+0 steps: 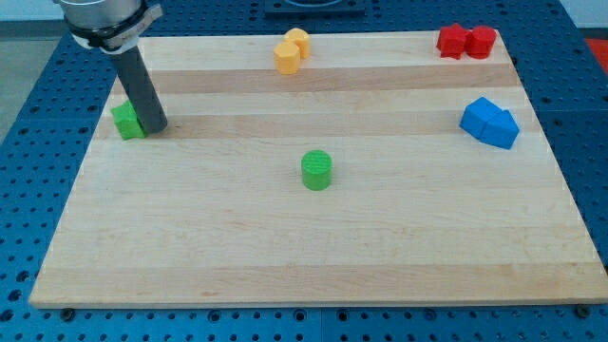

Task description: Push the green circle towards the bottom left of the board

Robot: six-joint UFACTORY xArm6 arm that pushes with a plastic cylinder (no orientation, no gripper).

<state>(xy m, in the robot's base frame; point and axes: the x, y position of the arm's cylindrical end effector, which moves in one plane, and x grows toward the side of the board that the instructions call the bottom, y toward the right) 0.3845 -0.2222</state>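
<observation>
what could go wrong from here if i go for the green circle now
My tip rests beside the green block at the board's left edge, far from the green circle. Leaving carelessly may nudge that block off. An approach from the left would likely drive the circle rightward, not bottom left.

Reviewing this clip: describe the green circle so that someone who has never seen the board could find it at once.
Start from the wooden board and look near its middle. The green circle stands there alone, a short round cylinder with bare wood all round it. The only other green piece, a blocky green block, sits at the board's left edge with my tip right beside it.
</observation>
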